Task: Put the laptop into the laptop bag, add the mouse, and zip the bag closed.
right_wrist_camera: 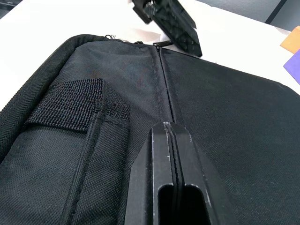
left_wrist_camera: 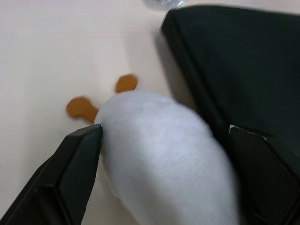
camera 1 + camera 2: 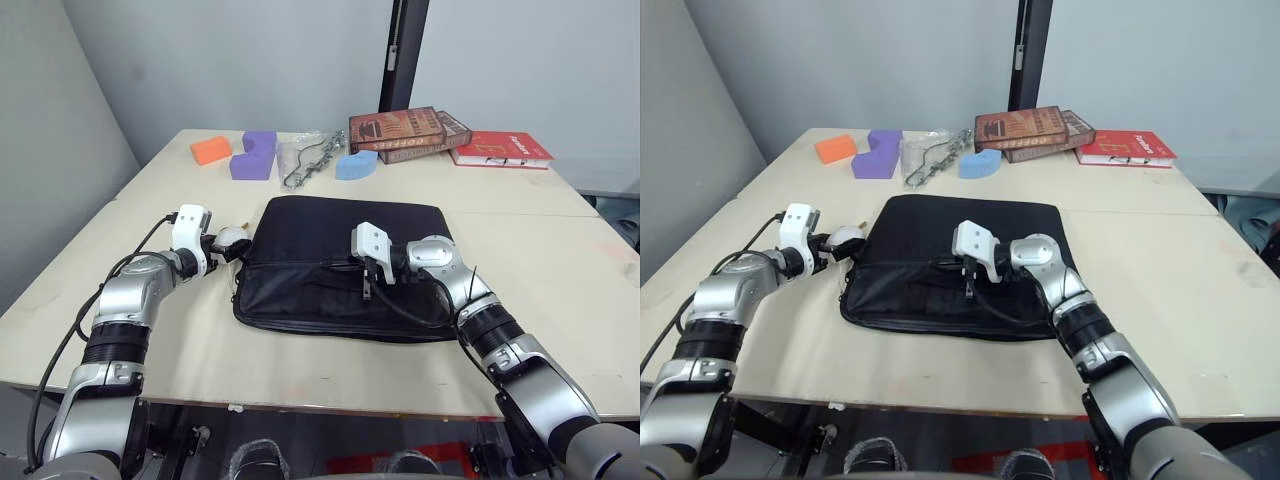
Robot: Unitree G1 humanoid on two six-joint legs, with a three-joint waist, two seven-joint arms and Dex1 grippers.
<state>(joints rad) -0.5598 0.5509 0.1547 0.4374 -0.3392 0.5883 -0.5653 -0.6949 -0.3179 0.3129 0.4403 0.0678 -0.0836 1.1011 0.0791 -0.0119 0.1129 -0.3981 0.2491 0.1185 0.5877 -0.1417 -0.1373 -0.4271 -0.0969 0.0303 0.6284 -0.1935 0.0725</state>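
Observation:
The black laptop bag (image 3: 340,240) lies flat in the middle of the table, its zipper line (image 1: 161,75) and a strap handle (image 1: 70,105) showing. My right gripper (image 3: 367,288) is shut, its fingers pressed together just above the bag's front panel beside the zipper line, with nothing seen between them. My left gripper (image 3: 226,247) is beside the middle of the bag's left edge, open around the mouse, a puffy white lump (image 2: 159,140) with orange bits. The laptop is out of view.
Along the table's far edge lie an orange block (image 3: 210,150), a purple block (image 3: 255,155), a clear bag with a chain (image 3: 305,160), a blue piece (image 3: 356,165), stacked brown books (image 3: 405,133) and a red book (image 3: 503,149).

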